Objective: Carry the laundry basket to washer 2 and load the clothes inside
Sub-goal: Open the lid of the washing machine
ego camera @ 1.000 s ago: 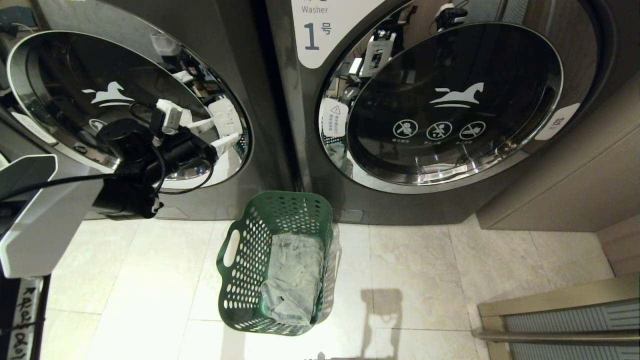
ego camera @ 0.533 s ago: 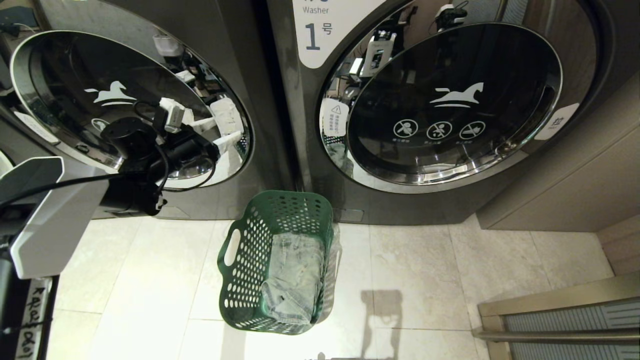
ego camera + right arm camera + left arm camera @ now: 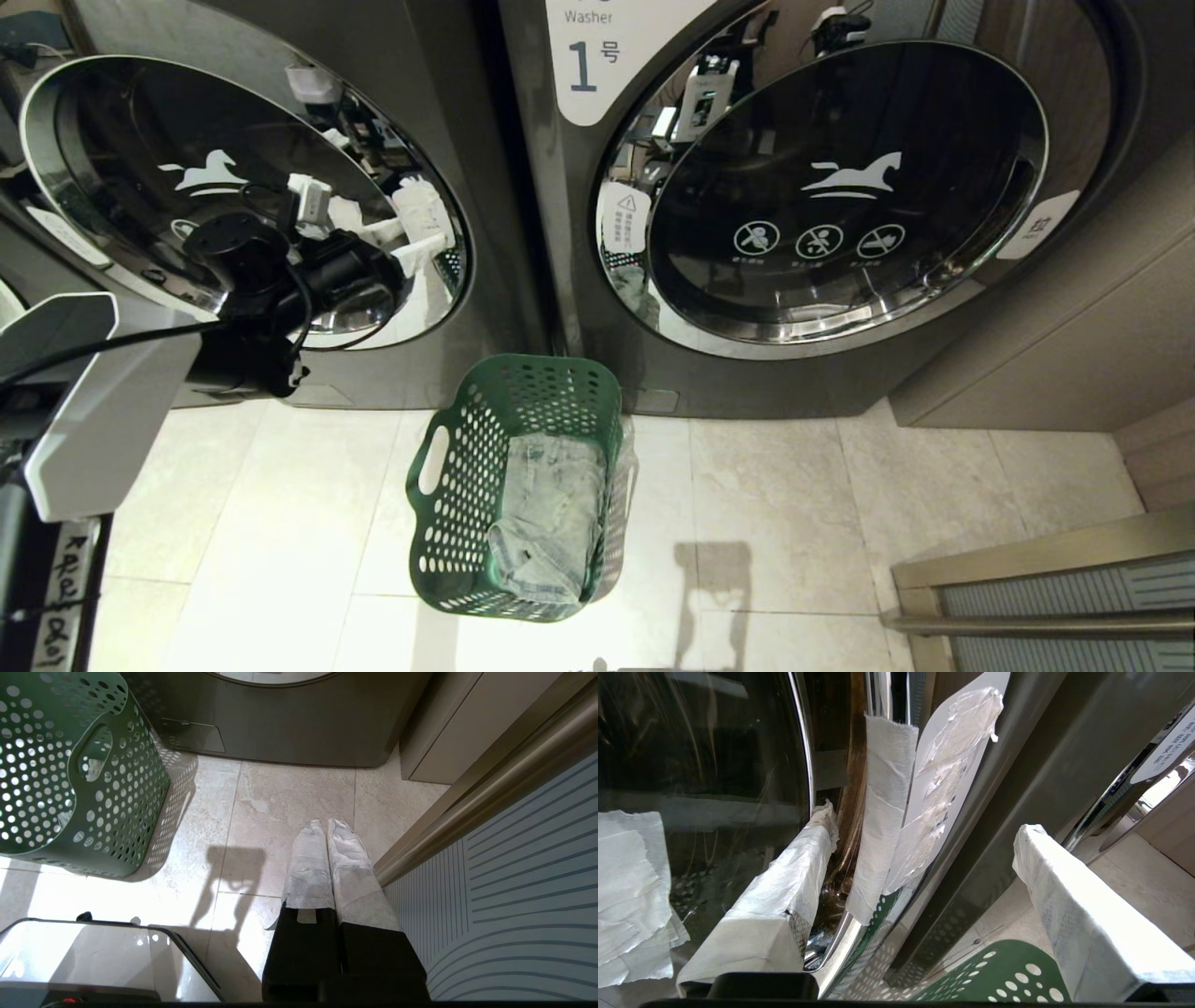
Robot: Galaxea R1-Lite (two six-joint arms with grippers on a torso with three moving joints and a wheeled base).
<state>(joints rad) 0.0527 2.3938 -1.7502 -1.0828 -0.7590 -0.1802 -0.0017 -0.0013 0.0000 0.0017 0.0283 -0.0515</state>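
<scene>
Only the right wrist view showed the right gripper [image 3: 327, 828] pinched shut, empty; the laundry basket [image 3: 70, 779] stood apart.

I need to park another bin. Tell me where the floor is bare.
Bare tile lies right of the dark green perforated plastic laundry basket, up to the metal-edged step; more bare tile to its left. Crowded: the open left gripper at the left washer's door.

Premises: a shared laundry room. 2 dark grey front-loading washers [image 3: 822, 196] stand side by side, one bearing a printed label [image 3: 597, 56] reading "Washer 1". Tiled floor [image 3: 794, 504]; green laundry basket [image 3: 467, 495] before them.
</scene>
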